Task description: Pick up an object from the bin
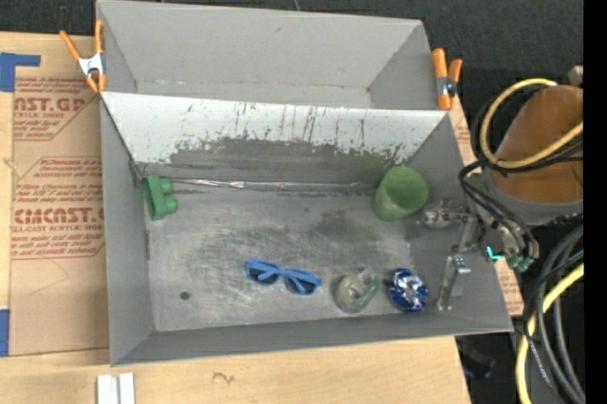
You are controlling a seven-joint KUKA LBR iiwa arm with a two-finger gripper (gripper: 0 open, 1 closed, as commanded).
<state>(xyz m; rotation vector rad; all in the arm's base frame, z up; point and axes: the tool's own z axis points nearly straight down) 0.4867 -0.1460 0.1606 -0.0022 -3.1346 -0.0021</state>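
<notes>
Blue-and-white ball [408,290] lies just beside the gripper [447,290], which hangs low there, likely to take it; whether spread or closed, I cannot tell

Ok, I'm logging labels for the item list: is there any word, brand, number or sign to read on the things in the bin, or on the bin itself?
None can be read.
Green cup: plain, no print.
Green block: no print.
Blue sunglasses: no mark to be seen.
Clear round thing and blue-and-white thing: too small to tell.
Bin: only scuffs on its back wall, no lettering.
</notes>
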